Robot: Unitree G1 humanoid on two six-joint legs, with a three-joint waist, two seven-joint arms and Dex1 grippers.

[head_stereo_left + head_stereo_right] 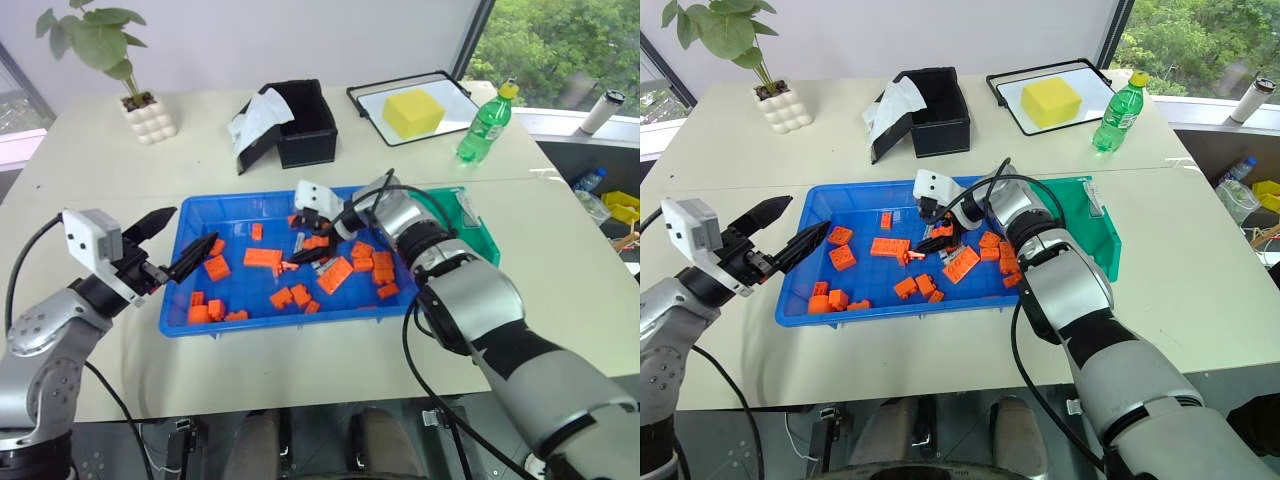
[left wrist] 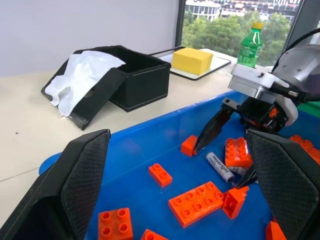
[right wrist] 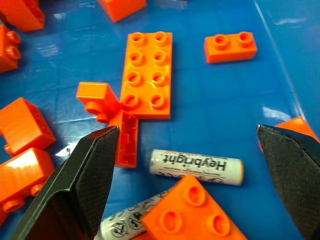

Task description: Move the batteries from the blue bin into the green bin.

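White wrapper, printed in black: AA-type battery (image 3: pixel 196 166), lying flat on the floor of the blue bin (image 1: pixel 190 322), directly between the spread fingers of the right pincer (image 1: pixel 314 232), which hangs wide open just above it, gripping nothing. A second battery (image 3: pixel 126 220) lies beside the first, half under an orange block (image 3: pixel 192 214).

Handling, judged: rigid, smooth, small and dense; liable to roll on its side and slip on slick plastic. Best taken across the middle of the barrel, fingers square to its length. Blocks touching or crowding it may catch a finger.

Left pincer (image 1: pixel 172 242): open, empty, held at the bin's left rim.

Contents of bin: loose orange toy blocks, including a flat eight-stud plate (image 3: pixel 149 74) just beyond the battery.

Green bin (image 1: pixel 474 229): against the blue bin's right end, partly behind the right arm.

Bench (image 1: pixel 90 170): pale, matte, level. Beyond the blue bin: black tissue box (image 1: pixel 290 123), potted plant (image 1: pixel 140 100), tray with yellow sponge (image 1: pixel 414 112), green bottle (image 1: pixel 486 124). Windows behind.
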